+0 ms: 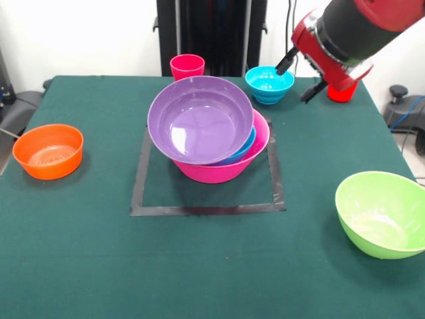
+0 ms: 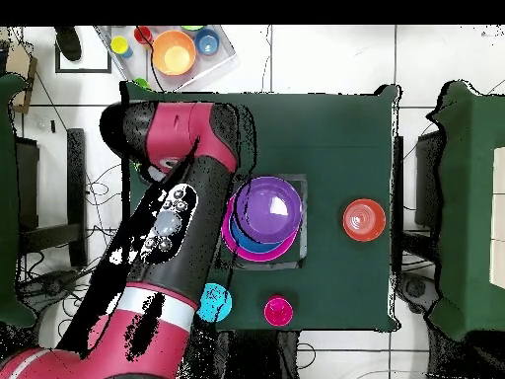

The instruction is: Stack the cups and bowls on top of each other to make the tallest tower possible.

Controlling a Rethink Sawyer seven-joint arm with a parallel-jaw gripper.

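The tower stands in the middle of the table: a large pink bowl (image 1: 222, 171) holds a blue bowl (image 1: 244, 147), and a purple bowl (image 1: 199, 119) rests tilted on top. It also shows in the overhead view (image 2: 266, 209). My gripper (image 1: 300, 76) is open and empty, hovering at the back right between the small ribbed blue bowl (image 1: 269, 83) and a red cup (image 1: 342, 93), which it partly hides. A pink-red cup (image 1: 187, 66) stands at the back. An orange bowl (image 1: 48, 151) sits at the left, and a lime green bowl (image 1: 382, 212) at the front right. The light green cup is out of view.
A black tape square (image 1: 206, 210) on the green tablecloth frames the tower. In the overhead view my arm (image 2: 168, 227) covers the table's left part. A tray (image 2: 176, 51) with small coloured items lies on the floor beyond the table.
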